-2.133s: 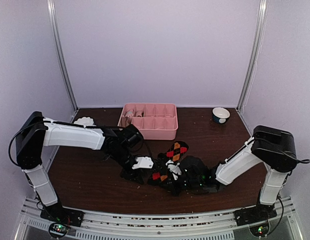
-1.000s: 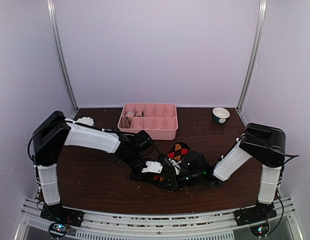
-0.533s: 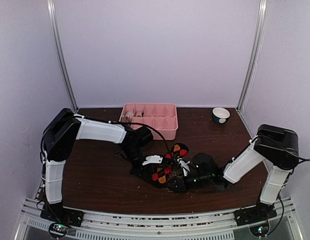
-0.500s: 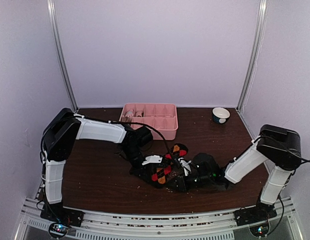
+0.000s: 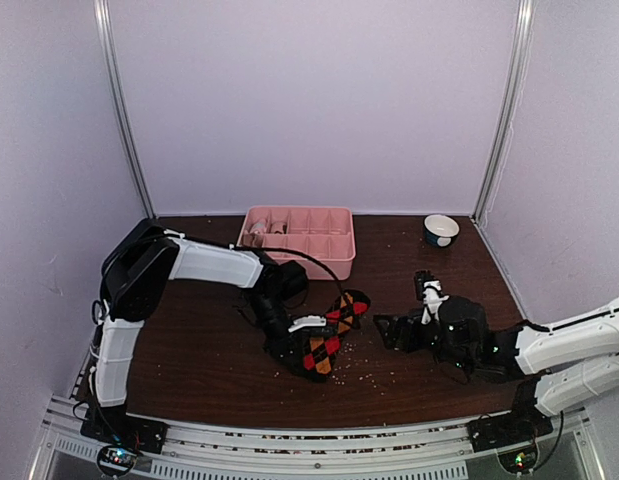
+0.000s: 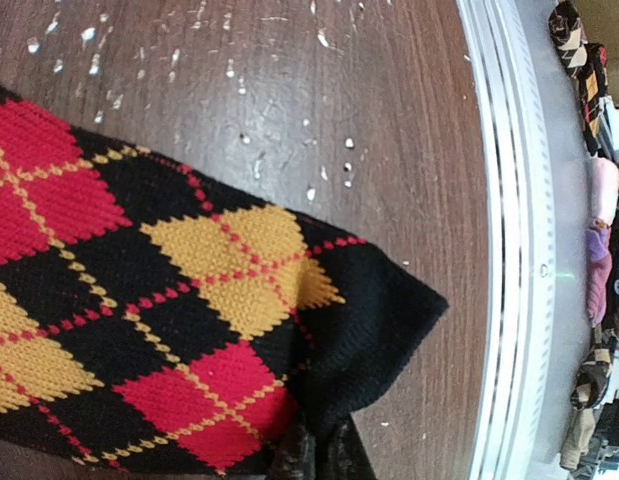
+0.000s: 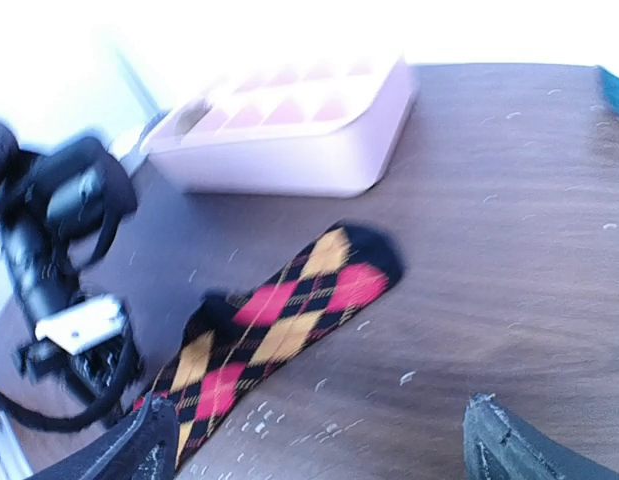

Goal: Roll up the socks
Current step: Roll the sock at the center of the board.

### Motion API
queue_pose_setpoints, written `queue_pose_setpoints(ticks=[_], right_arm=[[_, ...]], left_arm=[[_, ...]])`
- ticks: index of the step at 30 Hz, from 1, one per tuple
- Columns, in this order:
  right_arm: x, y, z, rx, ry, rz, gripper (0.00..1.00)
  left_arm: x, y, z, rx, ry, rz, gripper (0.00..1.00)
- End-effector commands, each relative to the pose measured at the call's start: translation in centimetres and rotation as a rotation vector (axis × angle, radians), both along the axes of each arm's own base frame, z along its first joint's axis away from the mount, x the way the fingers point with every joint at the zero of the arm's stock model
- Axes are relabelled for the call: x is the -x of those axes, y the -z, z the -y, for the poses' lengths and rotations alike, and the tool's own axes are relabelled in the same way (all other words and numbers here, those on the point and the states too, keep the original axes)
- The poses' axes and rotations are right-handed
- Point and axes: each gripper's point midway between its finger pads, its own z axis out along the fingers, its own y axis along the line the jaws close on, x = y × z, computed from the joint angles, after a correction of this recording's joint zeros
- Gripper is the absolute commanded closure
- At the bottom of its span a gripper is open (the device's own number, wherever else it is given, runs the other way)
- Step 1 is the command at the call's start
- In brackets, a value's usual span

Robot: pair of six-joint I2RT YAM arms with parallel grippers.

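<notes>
Dark wood table [image 5: 189, 340], enclosed by pale lilac walls [image 5: 309, 100], carries one sock [image 5: 329, 335] just on the 6 o'clock side of its centre in the top view. The sock is black with red and orange diamonds. It lies flat on the surface, with its long axis running from 7 o'clock to 1 o'clock. The left gripper [image 5: 292, 350] sits at the 7 o'clock end of the sock, clenched, with the fabric pinched between its fingers. In the left wrist view, a black corner of the sock [image 6: 169, 330] gathers into the closed fingertips of the left gripper [image 6: 319, 460] at the bottom edge. The right gripper [image 5: 402, 305] stands at 3 o'clock from the sock, apart from it, released and grasping nothing. In the right wrist view, its two fingertips [image 7: 139, 450] show at the lower corners, wide apart, with the sock [image 7: 279, 325] lying beyond them. Pale specks [image 6: 319, 190] are scattered on the wood around the sock. A pink tray [image 5: 294, 262] with compartments stands at 12 o'clock from the sock, near it but not touching. Its leftmost compartments hold pale items that cannot be identified. A small bowl [image 5: 441, 230] sits at 2 o'clock, well apart, near the far right corner of the table.
</notes>
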Motion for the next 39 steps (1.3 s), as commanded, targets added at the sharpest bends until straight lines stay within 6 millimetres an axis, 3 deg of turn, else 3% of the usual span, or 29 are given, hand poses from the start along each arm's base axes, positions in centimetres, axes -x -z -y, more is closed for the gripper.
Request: queue_pose_setpoints(ticks=[1,3,7,13,21,26,31,39], right_arm=[[-0.3,0.6,2.8,-0.006,0.083,0.026,0.0],[1.0,0.9,0.9,0.058,-0.049,0.05,0.0],[5.2,2.4,-3.3,0.36,-0.3,0.211,0.08],[9.0,3.5,-7.3,0.58,-0.496,0.398,0.08],[9.6,4.8,-13.1,0.763,-0.618,0.52,0.24],[9.5,5.9,-15.4,0.816,-0.674,0.545,0.39],[8.8,6.6,-16.3,0.836,-0.697,0.535,0.62],[8.8,7.4,-16.9,0.85,-0.751,0.5,0.82]], left_arm=[[-0.4,-0.5,0.4,-0.015,-0.039,-0.065,1.0],[-0.3,-0.7,0.5,-0.019,-0.043,-0.088,1.0],[-0.2,-1.1,0.5,-0.023,-0.039,-0.135,1.0],[0.1,-1.3,0.5,-0.035,-0.034,-0.173,1.0],[0.1,-1.2,0.4,-0.045,-0.021,-0.189,1.0],[0.2,-1.3,0.4,-0.041,-0.016,-0.192,1.0],[0.4,-1.5,0.3,-0.039,-0.004,-0.199,1.0],[0.5,-1.9,0.3,-0.028,0.008,-0.197,0.99]])
